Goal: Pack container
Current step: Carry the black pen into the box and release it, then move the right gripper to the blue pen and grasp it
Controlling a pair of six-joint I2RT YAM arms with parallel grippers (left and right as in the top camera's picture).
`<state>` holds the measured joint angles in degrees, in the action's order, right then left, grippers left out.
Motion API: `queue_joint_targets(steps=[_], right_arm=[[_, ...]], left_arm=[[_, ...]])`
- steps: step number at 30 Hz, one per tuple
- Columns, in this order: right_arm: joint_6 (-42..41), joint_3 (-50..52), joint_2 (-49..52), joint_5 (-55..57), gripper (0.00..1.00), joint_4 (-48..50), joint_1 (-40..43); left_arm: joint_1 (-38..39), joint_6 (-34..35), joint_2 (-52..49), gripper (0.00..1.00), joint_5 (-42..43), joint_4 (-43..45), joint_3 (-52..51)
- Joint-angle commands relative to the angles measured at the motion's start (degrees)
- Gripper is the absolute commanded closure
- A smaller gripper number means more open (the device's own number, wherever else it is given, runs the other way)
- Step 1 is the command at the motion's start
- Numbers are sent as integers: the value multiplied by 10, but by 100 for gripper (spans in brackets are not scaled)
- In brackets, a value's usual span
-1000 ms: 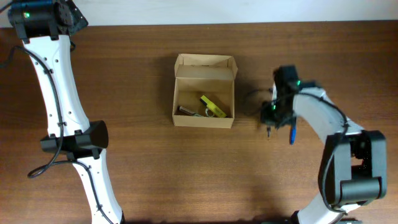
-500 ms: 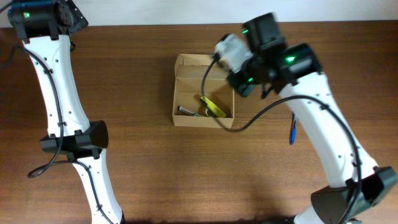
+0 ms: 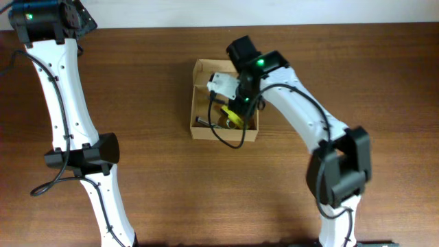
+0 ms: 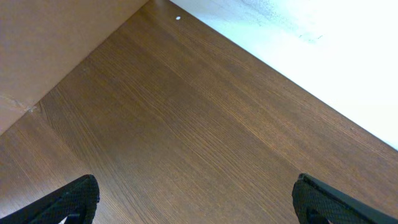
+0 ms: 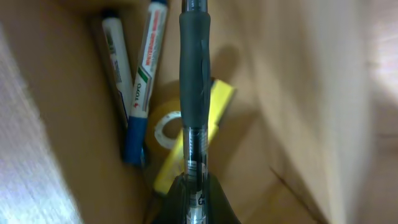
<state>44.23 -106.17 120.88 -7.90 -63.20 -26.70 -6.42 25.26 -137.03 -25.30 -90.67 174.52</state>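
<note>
The container [image 3: 203, 69] is a tan cardboard box, open, with its flap lid standing at the far side. My right gripper [image 3: 237, 104] is over the box's right half, shut on a black-gripped pen [image 5: 194, 93] that lies level above the box floor. In the right wrist view my right gripper [image 5: 196, 200] has the pen above two white markers [image 5: 144, 68], a yellow item [image 5: 208, 121] and a tape roll [image 5: 166, 127] on the box floor [image 5: 74, 112]. My left gripper [image 4: 196, 202] is open and empty over bare table at the far left corner.
The left arm [image 3: 65, 103] runs down the table's left side. The right arm [image 3: 309, 123] reaches in from the front right. The table's far edge and a white wall [image 4: 323, 56] show in the left wrist view.
My right arm has swung from the table right of the box to over and down into the box, carrying the pen. The left arm has not moved.
</note>
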Motion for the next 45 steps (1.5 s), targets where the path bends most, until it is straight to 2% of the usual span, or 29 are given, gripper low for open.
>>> queue_joint_targets(steps=[1,5,7,8,17,24,28,32,34,38,42,45], right_arm=[[12,0,32,-18,96,4,-20],[12,0,61,-16,95,6,-30],[11,0,63,-11,56,4,-30],[5,0,63,-6,42,4,-30],[-70,-91,22,92,39,-63,-30],[-127,-104,-128,187,34,-67,-9],[-149,-96,-226,189,35,-60,55],[-230,-82,-285,174,35,-46,171],[-288,-82,-288,126,36,-73,241],[-357,-54,-253,35,49,-152,342],[-405,29,-212,31,52,-160,366],[-413,106,-189,33,50,-117,361]], left_arm=[[-4,-5,19,0,0,-1,-3],[-4,-5,19,0,0,-1,-3],[-4,-5,19,0,0,-1,-3],[-4,-5,19,0,0,-1,-3],[-4,-5,19,0,0,-1,-3],[-4,-5,19,0,0,-1,-3],[-4,-5,19,0,0,-1,-3],[-4,-5,19,0,0,-1,-3],[-4,-5,19,0,0,-1,-3],[-4,-5,19,0,0,-1,-3],[-4,-5,19,0,0,-1,-3],[-4,-5,19,0,0,-1,-3]])
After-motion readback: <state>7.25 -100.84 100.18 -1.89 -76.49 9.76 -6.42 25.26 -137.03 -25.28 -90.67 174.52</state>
